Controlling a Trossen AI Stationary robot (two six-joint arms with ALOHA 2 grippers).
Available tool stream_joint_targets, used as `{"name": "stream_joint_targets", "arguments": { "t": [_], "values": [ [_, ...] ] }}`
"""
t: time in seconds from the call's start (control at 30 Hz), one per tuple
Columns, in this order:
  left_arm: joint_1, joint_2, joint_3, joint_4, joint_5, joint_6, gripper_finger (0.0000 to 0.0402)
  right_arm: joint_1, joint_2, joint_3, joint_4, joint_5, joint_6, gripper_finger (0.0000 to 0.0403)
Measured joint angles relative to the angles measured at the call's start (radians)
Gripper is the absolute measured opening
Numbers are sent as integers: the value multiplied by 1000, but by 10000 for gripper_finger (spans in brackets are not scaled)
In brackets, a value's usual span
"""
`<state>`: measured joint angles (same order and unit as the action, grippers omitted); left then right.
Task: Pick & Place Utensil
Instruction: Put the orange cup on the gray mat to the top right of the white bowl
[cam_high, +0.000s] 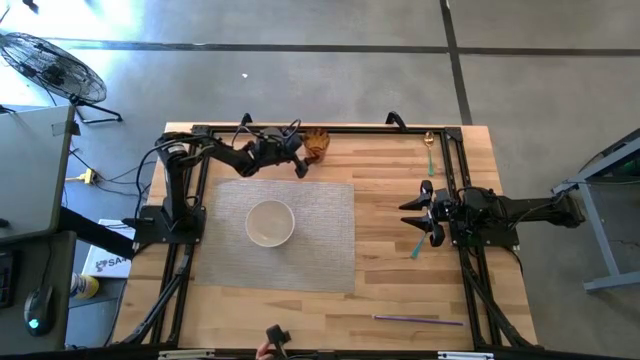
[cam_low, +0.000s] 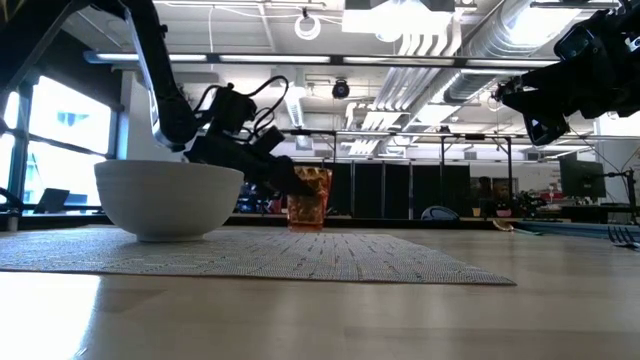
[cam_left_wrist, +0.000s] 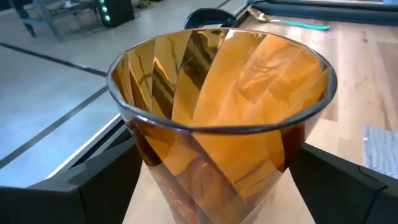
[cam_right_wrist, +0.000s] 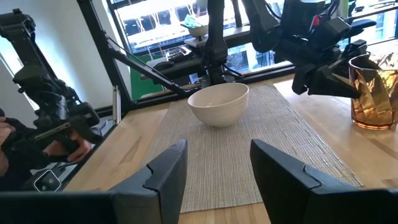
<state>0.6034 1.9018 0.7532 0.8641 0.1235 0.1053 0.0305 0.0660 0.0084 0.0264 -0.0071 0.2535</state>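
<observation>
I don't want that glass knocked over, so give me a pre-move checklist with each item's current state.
1. Amber glass upright on the table: ok, it stands upright at the far edge.
2. Left end effector around the glass: ok, its fingers sit on either side of it; contact cannot be told.
3. Glass empty: ok, nothing shows inside it.
4. Right end effector free: ok, open and holding nothing, raised off the table.
5. Utensils reachable: ok, a teal-handled utensil lies by the right end effector, a gold spoon near the far edge, a purple utensil near the front.
6. White bowl on the placemat: ok, empty.
</observation>
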Motion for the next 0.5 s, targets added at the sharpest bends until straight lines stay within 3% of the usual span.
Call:
{"name": "stream_joint_targets", "arguments": {
  "t": [0.13, 0.5],
  "values": [
    [-4, 0, 0, -1, 3, 1, 351, 0, 0, 0, 0, 0, 0, 169],
    [-44, -32, -1, -14, 28, 2, 355, 0, 0, 0, 0, 0, 0, 170]
  ]
}}
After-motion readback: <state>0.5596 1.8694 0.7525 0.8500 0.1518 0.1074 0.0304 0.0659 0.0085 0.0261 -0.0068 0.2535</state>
